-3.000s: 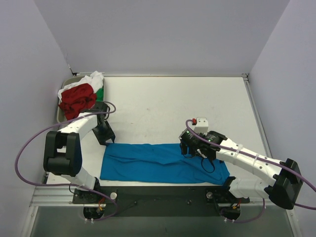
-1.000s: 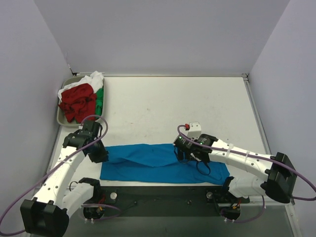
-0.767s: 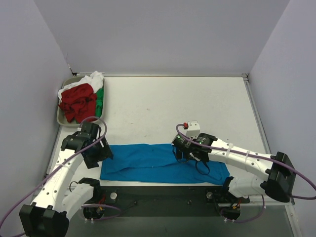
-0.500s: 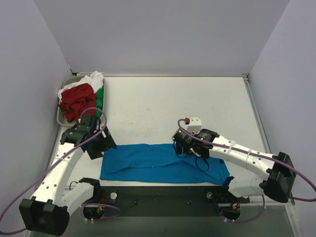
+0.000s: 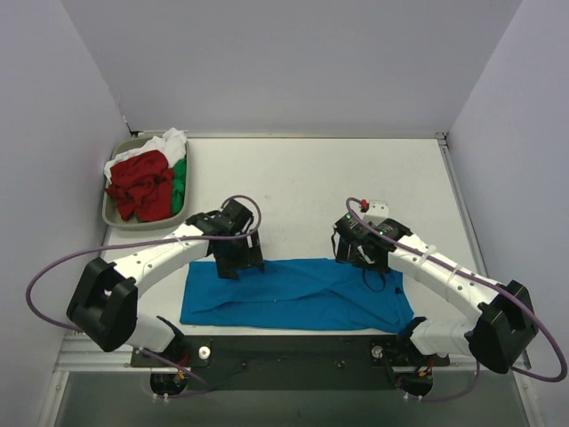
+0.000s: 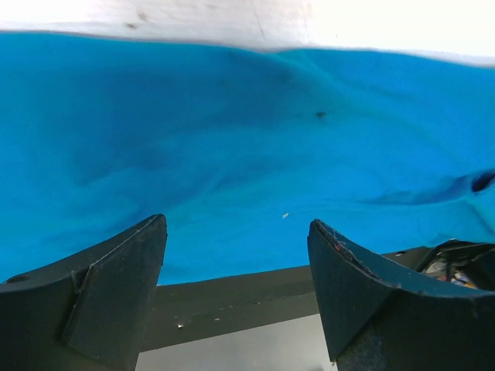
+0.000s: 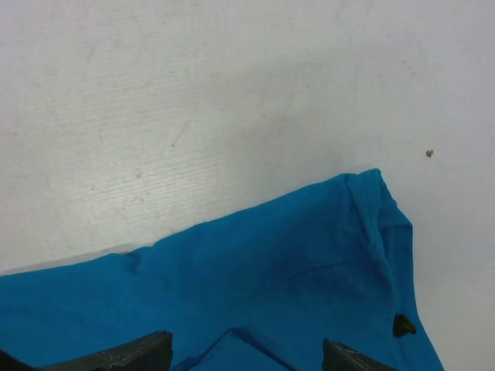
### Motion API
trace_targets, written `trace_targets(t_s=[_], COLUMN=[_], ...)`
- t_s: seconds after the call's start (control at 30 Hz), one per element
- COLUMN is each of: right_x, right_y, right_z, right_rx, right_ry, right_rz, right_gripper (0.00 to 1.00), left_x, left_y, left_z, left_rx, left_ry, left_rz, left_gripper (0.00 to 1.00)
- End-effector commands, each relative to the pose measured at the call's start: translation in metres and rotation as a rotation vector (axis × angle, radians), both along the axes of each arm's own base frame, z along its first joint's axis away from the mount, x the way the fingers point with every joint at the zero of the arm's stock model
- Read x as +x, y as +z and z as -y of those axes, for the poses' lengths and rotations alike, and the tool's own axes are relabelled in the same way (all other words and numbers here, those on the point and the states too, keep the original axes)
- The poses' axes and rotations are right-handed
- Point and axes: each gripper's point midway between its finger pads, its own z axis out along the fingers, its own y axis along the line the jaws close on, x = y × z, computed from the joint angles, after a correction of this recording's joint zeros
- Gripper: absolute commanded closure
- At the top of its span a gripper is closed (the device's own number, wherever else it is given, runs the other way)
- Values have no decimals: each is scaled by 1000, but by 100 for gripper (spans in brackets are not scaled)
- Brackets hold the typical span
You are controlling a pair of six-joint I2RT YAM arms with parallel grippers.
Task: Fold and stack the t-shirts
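The blue t-shirt [image 5: 298, 298] lies in a long strip along the near edge of the bench [image 5: 311, 178]. The left pincer [image 6: 236, 263] and right pincer [image 5: 360, 256] hang wide open, empty, over its far edge. It looks soft and limp, probably best pinched at the end corners.

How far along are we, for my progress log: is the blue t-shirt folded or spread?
Partly folded: the blue t-shirt lies as a long band, layers overlapping, no sleeves spread.

Most of the green shirt [image 5: 180, 180] beneath the red shirt [image 5: 142, 182]; blue shirt [image 7: 271, 294] past both wrist views' edges
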Motion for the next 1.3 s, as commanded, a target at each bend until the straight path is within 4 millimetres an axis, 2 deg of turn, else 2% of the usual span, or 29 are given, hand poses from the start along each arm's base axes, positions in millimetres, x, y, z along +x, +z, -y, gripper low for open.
trace_targets(t_s=[0.0,0.2,0.47,0.7,0.9,1.07,1.27], right_x=[-22,-39,-43,-33,-27,-18,9], right_y=[-19,-31,-52,-70,-87,-102,-104], right_z=[22,34,43,33,37,43,48], right_rx=[-39,-39,-98,-69,-84,-92,-85], right_ry=[-50,-104,-162,-166,-178,-197,-211], right_rz=[-79,-114,-183,-221,-279,-329,-338], right_gripper=[23,23,23,23,23,23,24], left_x=[5,-10,8,29,39,48,66], left_y=[-3,-33,-49,-60,-65,-73,-76], left_z=[21,1,-16,-35,-42,-37,-29], left_rx=[-24,56,125,139,158,164,152], left_ry=[11,32,69,120,126,124,129], left_rz=[25,-32,-63,-81,-93,-112,-118], left_gripper=[16,16,16,16,16,16,17])
